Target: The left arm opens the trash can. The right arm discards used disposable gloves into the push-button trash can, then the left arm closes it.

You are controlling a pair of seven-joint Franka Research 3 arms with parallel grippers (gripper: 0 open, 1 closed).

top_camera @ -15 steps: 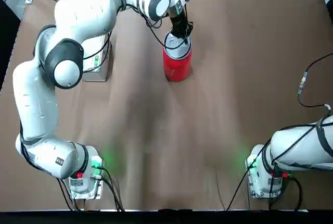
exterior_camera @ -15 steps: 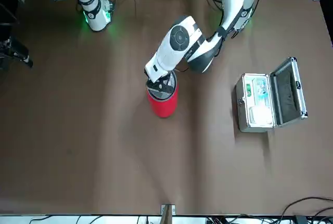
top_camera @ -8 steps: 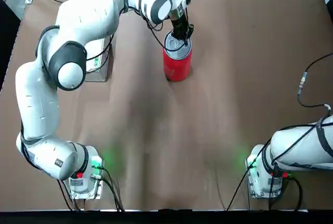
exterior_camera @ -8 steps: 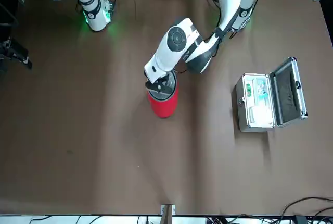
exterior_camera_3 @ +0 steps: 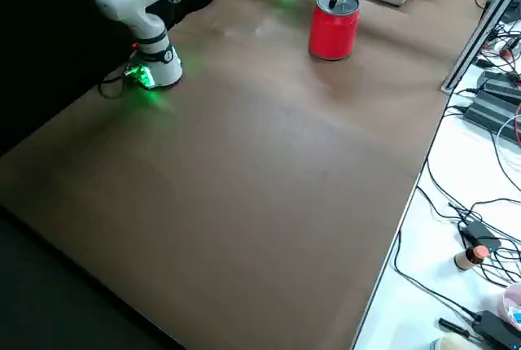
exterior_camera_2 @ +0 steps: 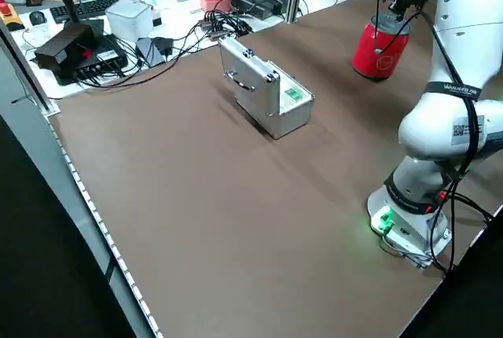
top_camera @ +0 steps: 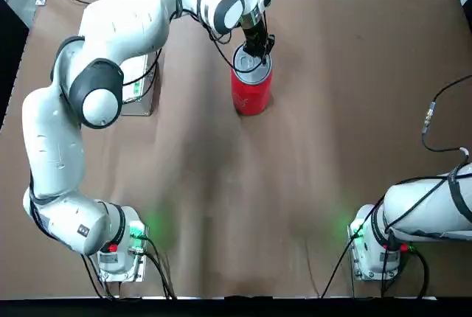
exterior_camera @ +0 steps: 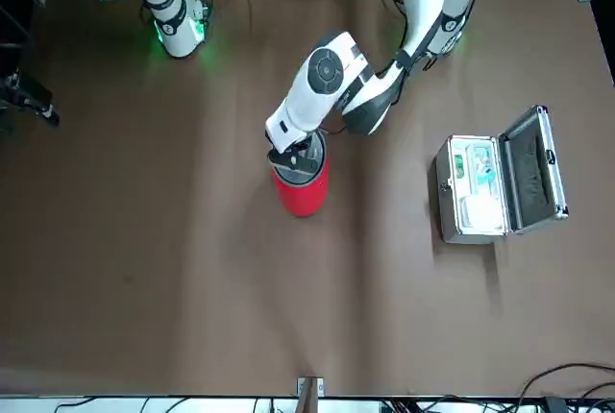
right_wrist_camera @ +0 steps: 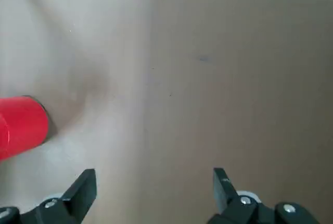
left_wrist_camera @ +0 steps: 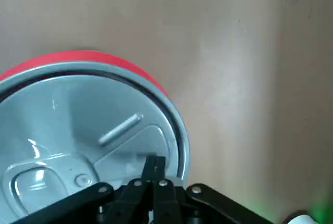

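Spans a broad brown table point(top_camera: 332, 110), with a white bench point(exterior_camera_3: 407, 285) running beyond the far edge, strewn with cables point(exterior_camera_2: 216, 20). Stretches the left arm point(top_camera: 110, 18) outward from the near edge and bends it inward above the table, down toward the trash can. Parks the right arm point(top_camera: 424, 206) at the near edge on its own side, pointing away toward that side of the table, with a black cable point(top_camera: 448, 149) looping beside it.

Shows a silver case point(exterior_camera: 471, 192) on the left side of the table, partly under the bent left arm in the top view, with its hinged cover point(exterior_camera: 533, 173) standing open. Places the red trash can point(top_camera: 251, 97) upright in the far half of the table, between the arm bases from side to side, to the right of the case. Covers the can with a round grey lid point(left_wrist_camera: 67, 109), seated on top and closed.

Brings the left gripper point(left_wrist_camera: 154, 160) down over the lid near its rim, fingers clenched together with nothing between them; cannot tell if pressing on the lid. Holds the right gripper point(right_wrist_camera: 155, 177) above the table, well apart from the can, fingers released and spread wide, with nothing between them.
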